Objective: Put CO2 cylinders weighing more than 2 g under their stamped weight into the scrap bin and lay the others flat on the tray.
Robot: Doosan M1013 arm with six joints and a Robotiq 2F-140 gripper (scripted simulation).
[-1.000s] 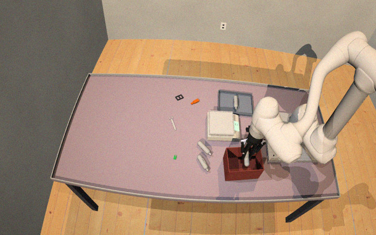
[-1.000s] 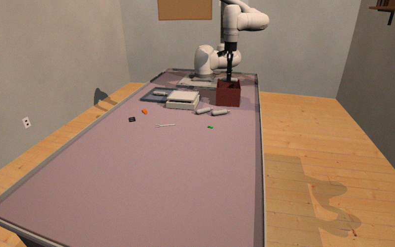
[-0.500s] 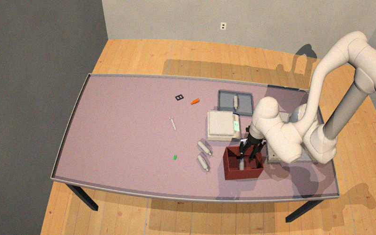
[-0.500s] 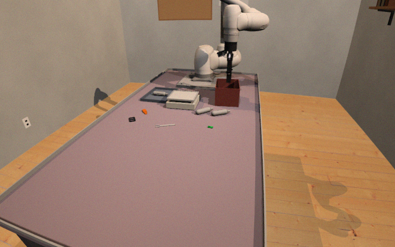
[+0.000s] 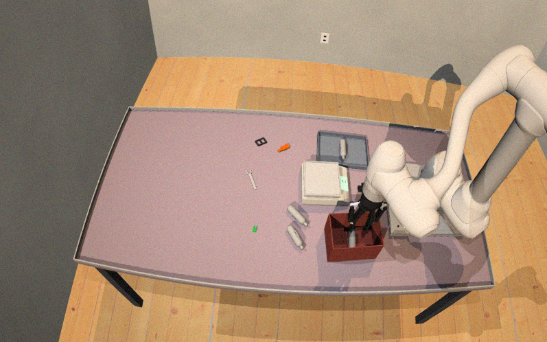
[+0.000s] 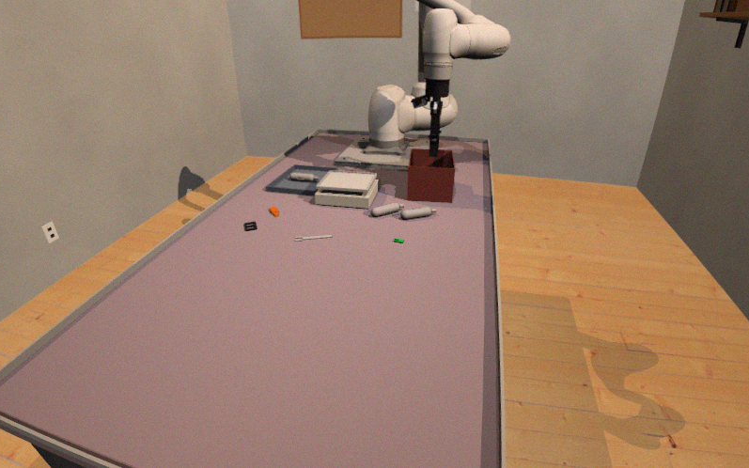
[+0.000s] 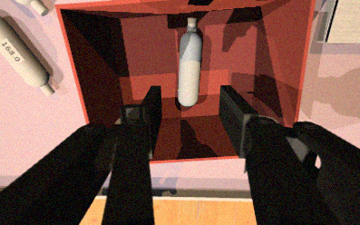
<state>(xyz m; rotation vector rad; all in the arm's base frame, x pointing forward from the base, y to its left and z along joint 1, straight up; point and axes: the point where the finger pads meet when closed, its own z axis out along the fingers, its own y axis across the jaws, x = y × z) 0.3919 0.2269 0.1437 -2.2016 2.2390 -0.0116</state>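
Note:
My gripper [image 5: 360,221] hangs over the red scrap bin [image 5: 356,237], fingers open, with nothing between them. In the wrist view a white CO2 cylinder [image 7: 189,68] lies inside the bin, below and clear of my fingertips. It also shows in the top view [image 5: 351,238]. Two more cylinders [image 5: 297,215] [image 5: 296,236] lie on the table left of the bin; one reads 168.0 [image 7: 16,51]. Another cylinder [image 5: 342,147] lies flat in the grey tray [image 5: 338,149]. The scale [image 5: 324,183] stands between tray and bin, and its platform is bare.
Small items lie on the table to the left: an orange piece [image 5: 283,147], a black buckle [image 5: 260,141], a small wrench [image 5: 250,179] and a green clip [image 5: 254,229]. The arm's base plate stands right of the bin. A raised rim edges the table.

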